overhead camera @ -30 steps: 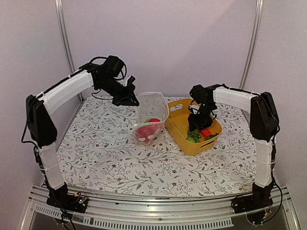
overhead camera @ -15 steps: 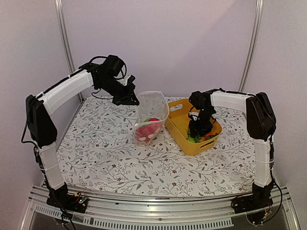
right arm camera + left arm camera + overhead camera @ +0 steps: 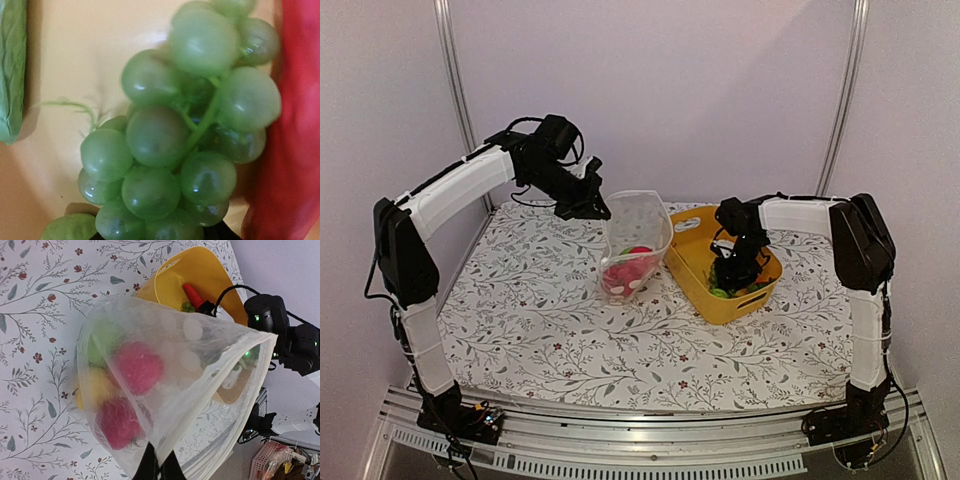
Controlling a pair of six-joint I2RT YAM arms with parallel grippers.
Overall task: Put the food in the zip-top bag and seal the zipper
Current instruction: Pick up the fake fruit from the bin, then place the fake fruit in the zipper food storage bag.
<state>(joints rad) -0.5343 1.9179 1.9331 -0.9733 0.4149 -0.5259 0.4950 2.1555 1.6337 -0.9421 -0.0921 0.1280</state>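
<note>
The zip-top bag point(image 3: 636, 243) stands on the table with its mouth held up and open; its zipper point(image 3: 200, 316) edge is unsealed. Inside lie red pieces point(image 3: 137, 365), a green piece point(image 3: 102, 337) and a yellow one point(image 3: 92, 385). My left gripper point(image 3: 592, 205) is shut on the bag's rim, its black fingers point(image 3: 150, 467) pinching the plastic. My right gripper point(image 3: 729, 278) is down inside the yellow tub point(image 3: 692, 262), right over a bunch of green grapes point(image 3: 185, 135) that fills its view. Its jaws are almost wholly hidden. A red piece point(image 3: 287, 150) lies beside the grapes.
A green leaf piece point(image 3: 12, 65) lies at the left on the tub's floor point(image 3: 75, 45). A carrot point(image 3: 192, 292) shows in the tub in the left wrist view. The tub touches the bag's right side. Metal posts and purple walls enclose the floral tablecloth point(image 3: 540, 330).
My right gripper has sunk lower into the yellow tub, onto the grapes. The left arm and the bag have not moved.
</note>
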